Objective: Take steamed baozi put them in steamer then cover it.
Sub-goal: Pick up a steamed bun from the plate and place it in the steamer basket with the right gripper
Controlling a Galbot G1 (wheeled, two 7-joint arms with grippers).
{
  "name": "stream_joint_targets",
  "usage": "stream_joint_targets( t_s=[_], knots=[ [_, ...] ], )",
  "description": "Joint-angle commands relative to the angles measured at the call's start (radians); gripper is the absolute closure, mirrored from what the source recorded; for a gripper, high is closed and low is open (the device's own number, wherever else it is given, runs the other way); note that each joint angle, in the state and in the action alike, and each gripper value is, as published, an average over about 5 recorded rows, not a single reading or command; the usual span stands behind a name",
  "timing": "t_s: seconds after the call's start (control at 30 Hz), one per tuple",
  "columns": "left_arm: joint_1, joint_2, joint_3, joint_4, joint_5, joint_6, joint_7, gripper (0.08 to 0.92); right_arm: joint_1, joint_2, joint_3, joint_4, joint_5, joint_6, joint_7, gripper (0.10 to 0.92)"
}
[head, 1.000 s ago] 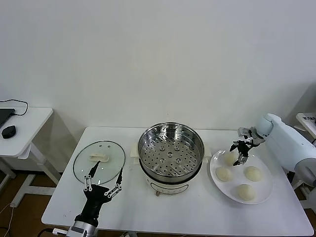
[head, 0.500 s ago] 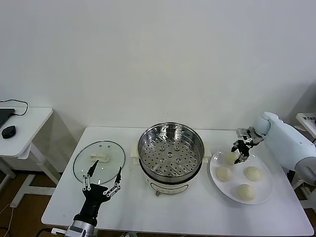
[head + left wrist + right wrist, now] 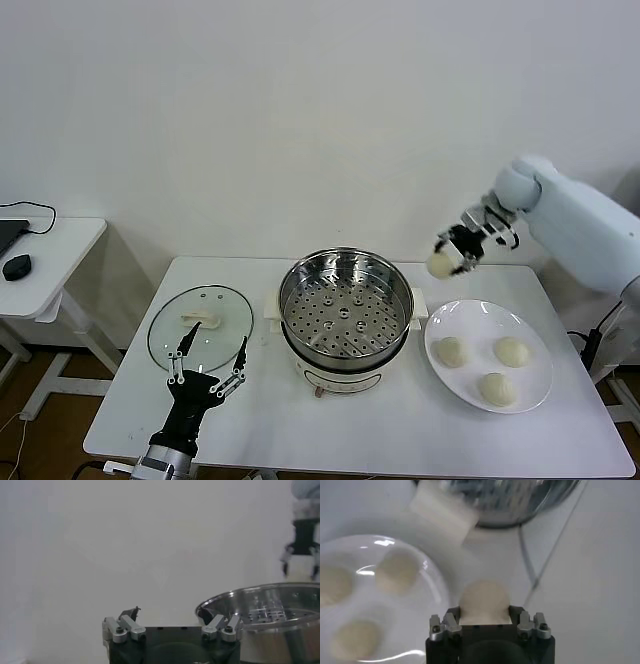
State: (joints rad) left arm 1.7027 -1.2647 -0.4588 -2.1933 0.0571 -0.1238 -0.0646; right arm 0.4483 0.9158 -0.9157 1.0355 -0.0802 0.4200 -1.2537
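My right gripper (image 3: 450,256) is shut on one cream-white baozi (image 3: 439,265) and holds it in the air above the table, between the plate and the steamer's right rim. In the right wrist view the baozi (image 3: 485,601) sits between the jaws. Three more baozi (image 3: 451,351) lie on the white plate (image 3: 535,345). The shiny steamer (image 3: 345,305) stands empty on its white pot base at the table's middle. The glass cover (image 3: 201,325) lies flat on the table to the left. My left gripper (image 3: 213,352) is open and empty at the cover's front edge.
The table's front edge runs just below the left gripper and the plate. A side table with a black mouse (image 3: 18,266) stands far left. The left wrist view shows the steamer's rim (image 3: 265,610) and the right gripper (image 3: 301,550) farther off.
My right gripper closed on one baozi from the plate and lifted it up and toward the steamer. Three baozi stay on the plate. The left arm has not moved.
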Motion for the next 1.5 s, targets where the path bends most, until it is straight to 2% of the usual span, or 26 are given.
stream_joint_targets(
  t_s=[0.03,0.3,0.53,1.2,1.4,1.5],
  knots=[
    [0.001,0.0,0.001,-0.004,0.0,0.0,-0.001,0.177,0.191,0.141,-0.133,0.176,0.014,0.129,-0.007,0.355],
    [0.01,-0.002,-0.01,-0.012,0.0,-0.003,-0.004,0.177,0.094,0.228,-0.161,0.2,-0.094,0.16,-0.011,0.355],
    [0.013,-0.003,-0.012,-0.009,-0.001,-0.011,-0.006,0.177,-0.021,0.282,-0.159,0.132,-0.227,0.181,0.009,0.355],
    [0.009,-0.001,-0.023,-0.012,-0.006,-0.012,-0.009,0.177,-0.104,0.366,-0.119,-0.009,-0.353,0.173,0.053,0.343],
    [0.01,-0.001,-0.029,-0.011,-0.006,-0.014,-0.01,0.177,-0.1,0.372,-0.122,-0.007,-0.333,0.166,0.063,0.25],
    [0.011,-0.002,-0.031,-0.012,-0.007,-0.013,-0.01,0.177,-0.08,0.337,-0.126,0.029,-0.239,0.119,0.037,0.21]
  ],
)
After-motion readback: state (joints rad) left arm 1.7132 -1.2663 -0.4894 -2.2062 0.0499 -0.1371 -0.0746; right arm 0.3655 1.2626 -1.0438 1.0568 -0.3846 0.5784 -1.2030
